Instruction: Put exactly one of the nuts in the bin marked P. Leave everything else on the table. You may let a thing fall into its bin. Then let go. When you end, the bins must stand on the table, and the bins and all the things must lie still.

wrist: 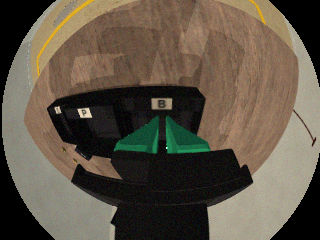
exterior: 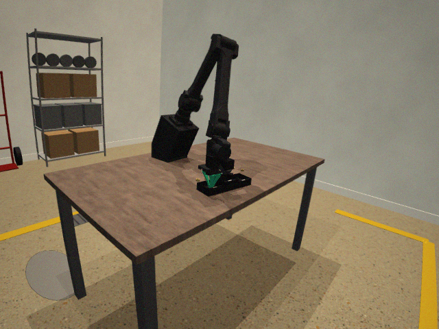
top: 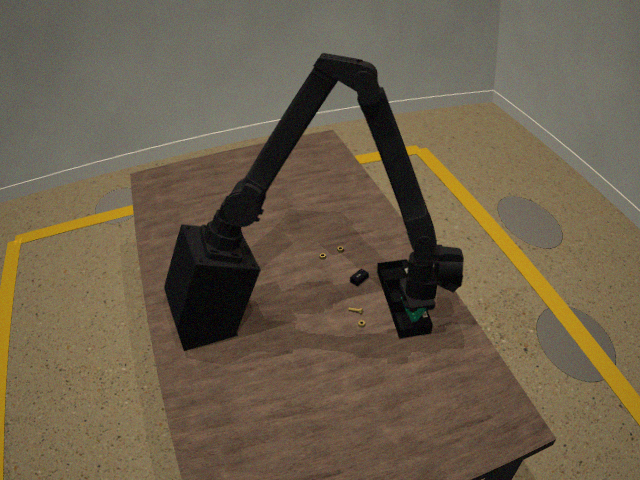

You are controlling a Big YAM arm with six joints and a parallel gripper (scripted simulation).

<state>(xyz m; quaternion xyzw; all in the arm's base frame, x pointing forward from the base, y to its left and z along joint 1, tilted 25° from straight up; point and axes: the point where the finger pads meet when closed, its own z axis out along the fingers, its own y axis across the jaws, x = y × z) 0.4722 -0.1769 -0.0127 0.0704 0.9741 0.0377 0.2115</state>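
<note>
The middle of the row of bins is covered by the wrist of the arm in the top view. In the wrist view the leftmost label is too small to be read with certainty. The bins' floors are lost in shadow. The near left corner of the surface is cut off by the top view's edge.
</note>
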